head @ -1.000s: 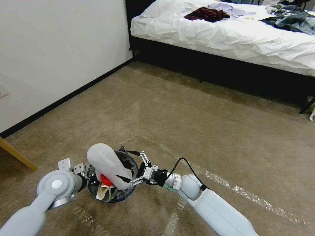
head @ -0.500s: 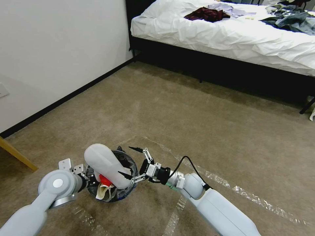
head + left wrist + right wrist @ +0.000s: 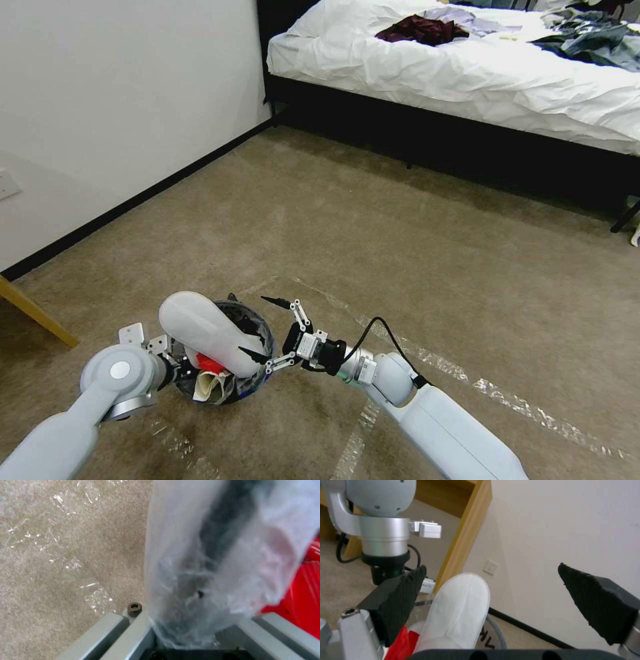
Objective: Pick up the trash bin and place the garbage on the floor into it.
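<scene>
The dark grey trash bin (image 3: 248,387), lined with a clear bag, hangs just above the beige floor (image 3: 400,253) at lower left. My left gripper (image 3: 175,363) is shut on its bagged rim (image 3: 200,580), and the red wrapper (image 3: 310,592) shows beside it. A white slipper (image 3: 200,328) sticks up out of the bin over a red wrapper (image 3: 212,363) and crumpled paper. My right gripper (image 3: 257,327) is open just right of the slipper, its black pads (image 3: 400,600) on either side of the slipper's toe (image 3: 460,610) and not touching it. Black lettering marks the rim (image 3: 488,641).
A white wall (image 3: 100,133) with a black skirting runs along the left. A bed (image 3: 467,73) with clothes on it stands at the back right. A wooden leg (image 3: 33,310) juts in at the left edge. Whitish tape lines (image 3: 467,380) cross the open carpet.
The bin with the slipper has shifted a little to the left in my left gripper. The right gripper's fingers are still spread wide and stand off the slipper.
</scene>
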Available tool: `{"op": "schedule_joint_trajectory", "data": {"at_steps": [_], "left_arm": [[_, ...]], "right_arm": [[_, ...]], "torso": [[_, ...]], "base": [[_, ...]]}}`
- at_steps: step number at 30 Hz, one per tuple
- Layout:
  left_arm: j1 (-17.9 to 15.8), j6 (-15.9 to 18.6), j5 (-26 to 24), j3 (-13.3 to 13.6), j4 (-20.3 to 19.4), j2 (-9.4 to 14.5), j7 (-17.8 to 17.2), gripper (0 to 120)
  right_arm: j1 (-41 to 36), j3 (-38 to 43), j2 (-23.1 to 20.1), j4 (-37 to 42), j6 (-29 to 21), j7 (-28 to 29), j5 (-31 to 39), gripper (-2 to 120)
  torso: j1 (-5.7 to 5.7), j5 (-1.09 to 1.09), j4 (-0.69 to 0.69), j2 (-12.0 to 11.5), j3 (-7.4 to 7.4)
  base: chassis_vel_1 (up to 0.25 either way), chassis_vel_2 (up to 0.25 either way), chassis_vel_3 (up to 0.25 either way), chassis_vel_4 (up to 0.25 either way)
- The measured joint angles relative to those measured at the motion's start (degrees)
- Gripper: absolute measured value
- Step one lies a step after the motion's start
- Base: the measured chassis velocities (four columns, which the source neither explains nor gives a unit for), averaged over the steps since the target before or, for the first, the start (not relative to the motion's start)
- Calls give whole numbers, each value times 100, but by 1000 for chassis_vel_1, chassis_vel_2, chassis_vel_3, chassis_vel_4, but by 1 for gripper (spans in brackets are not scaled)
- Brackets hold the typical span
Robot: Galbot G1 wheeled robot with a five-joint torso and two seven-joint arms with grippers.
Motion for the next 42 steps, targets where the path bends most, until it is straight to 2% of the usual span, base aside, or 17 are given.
{"op": "schedule_joint_trajectory", "data": {"at_steps": [4,19,27,33,42], "left_arm": [[-116,2,1,116,63,77,9,0],[-131,13,21,154,17,120,7,0],[-176,19,23,208,4,146,5,0],[-328,23,17,348,15,171,-10,0],[-558,23,-197,562,50,190,-321,0]], "right_arm": [[-113,110,38,2,8,-28,-43,100],[-265,258,125,-96,52,-131,-165,100],[-304,404,64,-94,67,-147,-171,100],[-376,448,111,-104,96,-198,-173,100],[-475,612,112,-55,112,-236,-186,100]], "torso": [[0,-4,-2,0,0],[1,-8,-3,-1,3],[1,-4,-1,-2,3],[0,-2,0,-1,2],[0,-2,0,-1,1]], "base": [[0,0,0,0],[0,0,0,0],[0,0,0,0],[0,0,0,0],[0,0,0,0]]}}
